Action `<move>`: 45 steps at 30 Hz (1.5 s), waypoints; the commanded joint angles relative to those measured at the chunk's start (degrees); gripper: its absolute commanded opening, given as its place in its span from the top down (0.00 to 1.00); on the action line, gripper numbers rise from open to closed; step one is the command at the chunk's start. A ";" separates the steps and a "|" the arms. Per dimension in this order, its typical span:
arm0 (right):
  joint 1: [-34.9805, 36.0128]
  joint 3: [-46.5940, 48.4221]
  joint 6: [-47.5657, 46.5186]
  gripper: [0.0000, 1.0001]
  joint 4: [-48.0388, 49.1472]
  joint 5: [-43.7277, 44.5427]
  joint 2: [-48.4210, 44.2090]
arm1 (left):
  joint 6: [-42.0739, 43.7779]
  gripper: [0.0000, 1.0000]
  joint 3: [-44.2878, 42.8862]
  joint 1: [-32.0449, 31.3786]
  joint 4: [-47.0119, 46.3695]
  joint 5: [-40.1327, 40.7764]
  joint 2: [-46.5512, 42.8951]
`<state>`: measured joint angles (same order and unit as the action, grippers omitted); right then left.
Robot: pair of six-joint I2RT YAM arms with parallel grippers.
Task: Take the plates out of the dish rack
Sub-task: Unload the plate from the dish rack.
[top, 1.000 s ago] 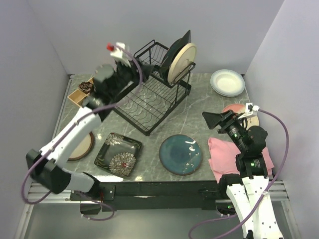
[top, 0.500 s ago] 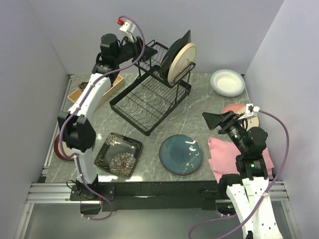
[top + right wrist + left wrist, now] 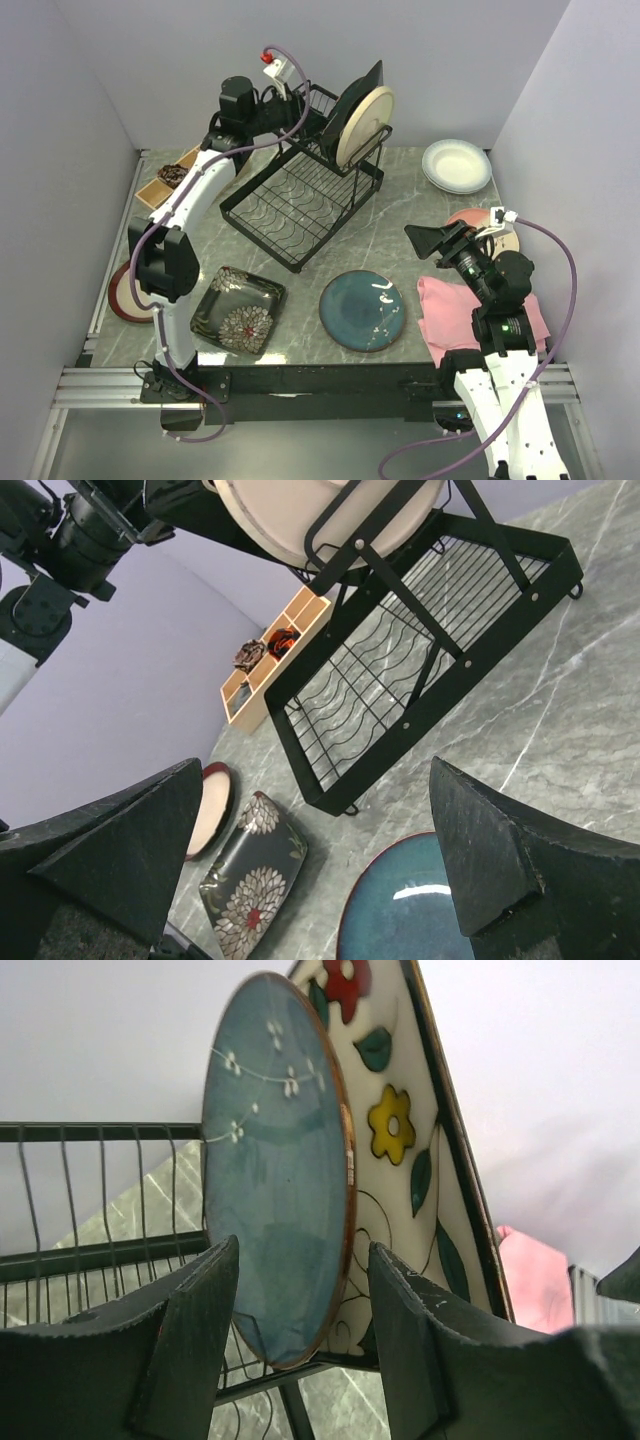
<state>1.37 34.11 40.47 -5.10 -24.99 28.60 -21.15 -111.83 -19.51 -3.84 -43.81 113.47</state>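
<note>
Dish rack at table rear-centre. Upright in its upper frame: cream flowered sq. plate, w/ round teal plate beside it. L gripper part-open, fingers framing teal plate's lower edge; contact unclear. R gripper wide, empty.

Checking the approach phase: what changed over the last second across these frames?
The left arm swung slightly down and sideways to the upright frame of the dish rack. The left claw now faces the blue plate standing there, open, not closed on it. Nothing taken or let go. Unchanged: right claw, open; the rack; the black square plate and teal plate on the table.
</note>
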 commanded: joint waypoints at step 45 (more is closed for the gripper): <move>0.22 -0.62 -0.39 0.00 2.29 -0.58 -0.65 | 7.44 0.99 4.51 -5.37 -5.30 6.19 -5.80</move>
<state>1.37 33.39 40.60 -5.08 -25.19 28.53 -11.62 -107.70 -24.34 -5.21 -38.79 114.02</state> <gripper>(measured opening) 0.998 0.148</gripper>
